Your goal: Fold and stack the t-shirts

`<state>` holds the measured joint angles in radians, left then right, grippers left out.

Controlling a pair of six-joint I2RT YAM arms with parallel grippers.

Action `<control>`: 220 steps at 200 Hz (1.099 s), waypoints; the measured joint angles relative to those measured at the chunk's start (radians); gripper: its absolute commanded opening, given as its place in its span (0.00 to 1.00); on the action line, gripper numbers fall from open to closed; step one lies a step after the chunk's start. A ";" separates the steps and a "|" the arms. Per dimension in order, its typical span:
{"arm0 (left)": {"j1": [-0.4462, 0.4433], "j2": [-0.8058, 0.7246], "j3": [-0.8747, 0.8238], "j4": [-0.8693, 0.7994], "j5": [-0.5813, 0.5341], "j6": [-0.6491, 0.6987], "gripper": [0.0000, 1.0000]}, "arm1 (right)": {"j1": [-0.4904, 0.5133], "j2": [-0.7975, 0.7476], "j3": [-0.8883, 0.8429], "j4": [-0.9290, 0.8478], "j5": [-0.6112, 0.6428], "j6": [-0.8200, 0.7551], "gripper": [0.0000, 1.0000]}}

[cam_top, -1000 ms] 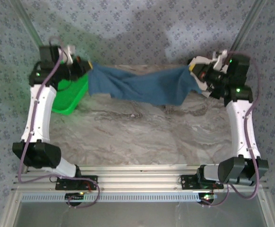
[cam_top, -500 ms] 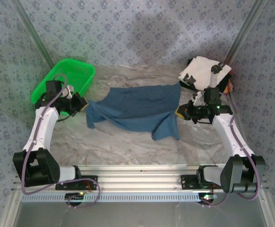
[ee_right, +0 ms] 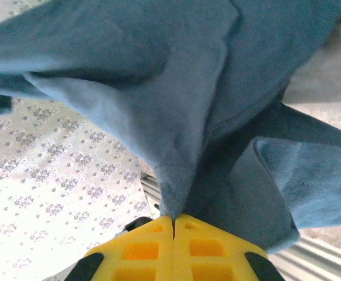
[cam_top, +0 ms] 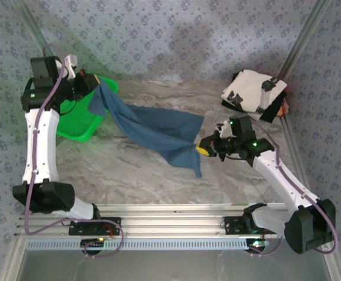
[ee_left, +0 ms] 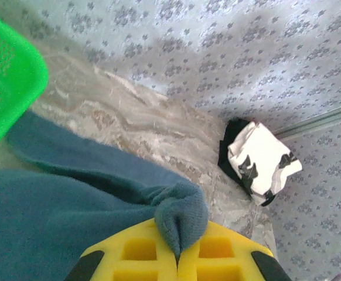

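While sagging limp and light, dusty-blue t-shirt (cam_top: 153,126) is hanging just right of green basket (cam_top: 79,133); left gripper (cam_top: 97,86) and right gripper (cam_top: 203,148) are each pinching a bunched edge, seemingly the surest hold.

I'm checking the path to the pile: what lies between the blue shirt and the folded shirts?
The stretch between the blue shirt and the folded shirts is bare tabletop, with nothing lying on it, as the left wrist view shows.
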<state>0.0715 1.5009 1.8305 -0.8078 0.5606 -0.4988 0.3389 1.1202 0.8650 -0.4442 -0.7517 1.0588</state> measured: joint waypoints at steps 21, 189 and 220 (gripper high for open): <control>-0.048 0.100 0.105 -0.012 -0.024 0.016 0.00 | 0.004 -0.010 -0.045 -0.003 0.001 0.019 0.00; -0.158 0.386 0.607 -0.173 -0.206 0.072 0.00 | 0.240 0.159 0.240 0.099 -0.041 0.043 0.00; -0.093 0.291 0.651 -0.177 -0.204 0.090 0.00 | 0.285 0.156 0.279 0.148 -0.080 0.090 0.00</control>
<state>-0.0212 1.7920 2.4817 -0.9848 0.3561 -0.4091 0.6235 1.2762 1.1442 -0.2958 -0.8318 1.1488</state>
